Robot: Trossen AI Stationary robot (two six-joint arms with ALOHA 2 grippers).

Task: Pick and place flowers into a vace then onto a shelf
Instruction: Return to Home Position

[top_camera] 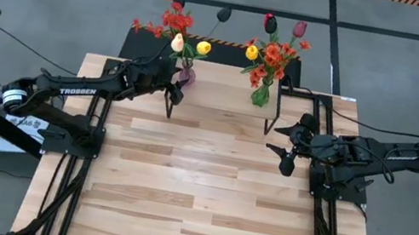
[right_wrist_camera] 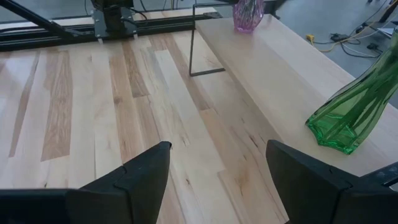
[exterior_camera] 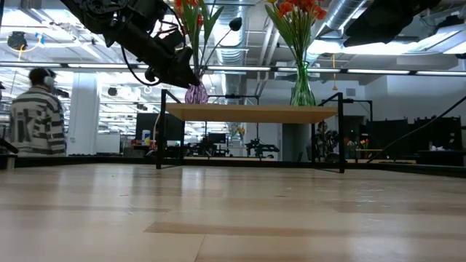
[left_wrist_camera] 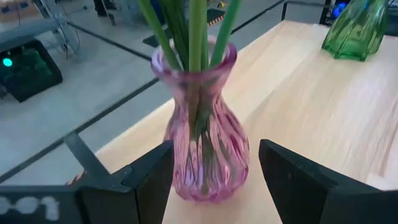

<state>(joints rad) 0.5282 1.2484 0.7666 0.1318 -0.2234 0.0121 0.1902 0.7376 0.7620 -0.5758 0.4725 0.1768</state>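
A low light-wood shelf stands at the table's far edge. On its left end stands a pink ribbed glass vase with green stems of red, yellow and dark flowers. On its right end a green vase holds another bunch of flowers. My left gripper is open, its fingers on either side of the pink vase's belly, with a gap showing beside one finger. My right gripper hangs open over the table, near the shelf's right leg, with nothing between its fingers.
The wood-plank tabletop stretches from the shelf toward the near edge. Black frame rails run along both table sides. In the low view a person in a striped top stands far off in the room.
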